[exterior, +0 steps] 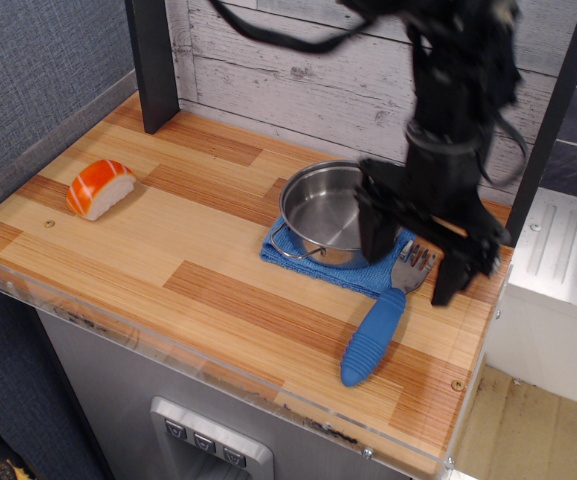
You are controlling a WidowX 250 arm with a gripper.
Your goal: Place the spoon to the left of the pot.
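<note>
The spoon (380, 322) has a thick ribbed blue handle and a grey tined head. It lies on the wooden counter at the front right, its head touching the blue cloth. The shiny steel pot (324, 212) stands on that cloth, partly hidden by the arm. My black gripper (414, 267) hangs open and empty just above the spoon's head, one finger over the pot's right rim, the other out past the tines.
An orange-and-white sushi piece (99, 187) lies at the far left. The blue cloth (298, 255) sits under the pot. A dark post (154, 62) stands at the back left. The counter's front edge has a clear plastic lip (168, 350).
</note>
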